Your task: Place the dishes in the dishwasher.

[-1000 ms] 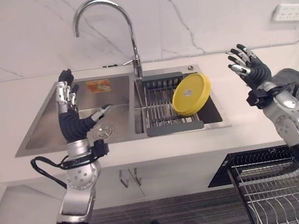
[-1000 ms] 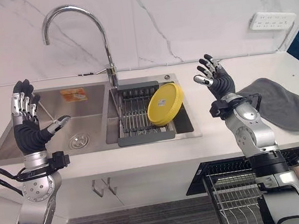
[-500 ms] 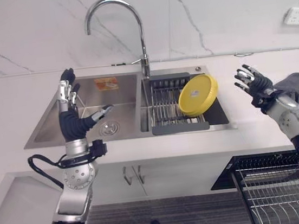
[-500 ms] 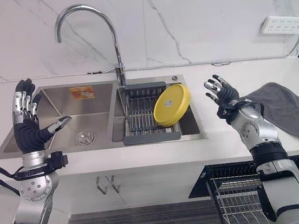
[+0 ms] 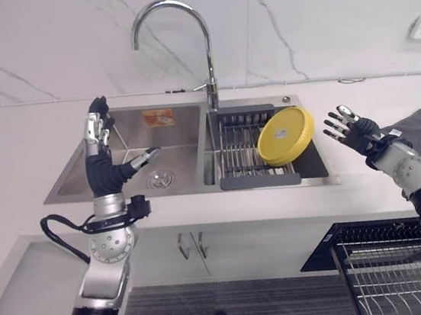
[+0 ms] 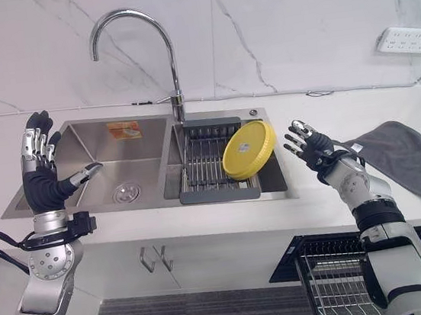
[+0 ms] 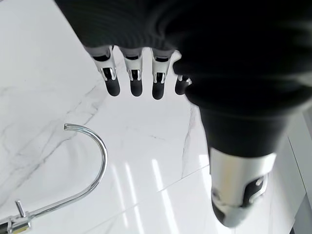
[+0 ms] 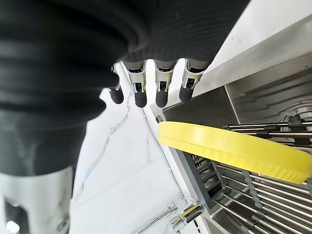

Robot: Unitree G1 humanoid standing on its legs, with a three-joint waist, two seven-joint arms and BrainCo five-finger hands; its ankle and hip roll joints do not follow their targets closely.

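Yellow plate (image 5: 285,135): tilted on edge against the right end of the drying rack (image 5: 249,150) in the right basin of the sink (image 5: 102,151); a pale square label at its centre, unreadable. Right hand (image 5: 351,129): fingers spread, holding nothing, over the counter (image 5: 17,143) just right of the plate, apart from it. Left hand (image 5: 103,161): raised upright over the left basin, fingers straight. Grey cloth (image 6: 409,156): on the counter, far right. Dishwasher rack (image 6: 335,280): pulled out below the counter edge.
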